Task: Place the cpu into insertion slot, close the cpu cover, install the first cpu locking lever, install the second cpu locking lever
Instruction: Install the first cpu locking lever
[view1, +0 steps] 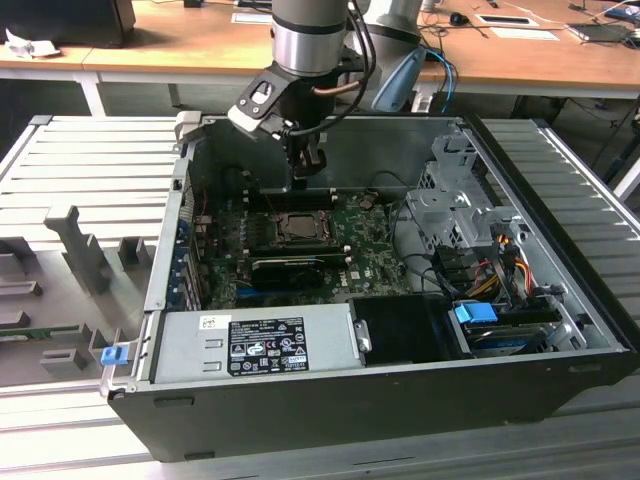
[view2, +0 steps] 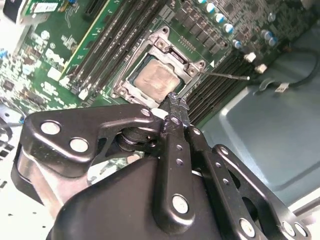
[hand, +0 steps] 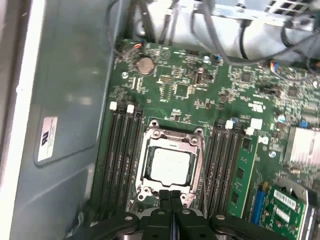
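the gripper (view1: 303, 178) hangs over the insertion slot (view1: 299, 226) at upper centre of the exterior view. its fingers (hand: 165, 205) are pressed together and hold nothing. the cpu (hand: 171, 165) lies seated in the slot, and the cpu cover (hand: 199, 160) frames it, seemingly flat down. a thin locking lever (view2: 227, 76) juts free beside the socket. it likely wants a steady, low push from the closed tips. memory slots (hand: 120, 150) crowd both flanks, and the case wall (hand: 65, 125) stands near.
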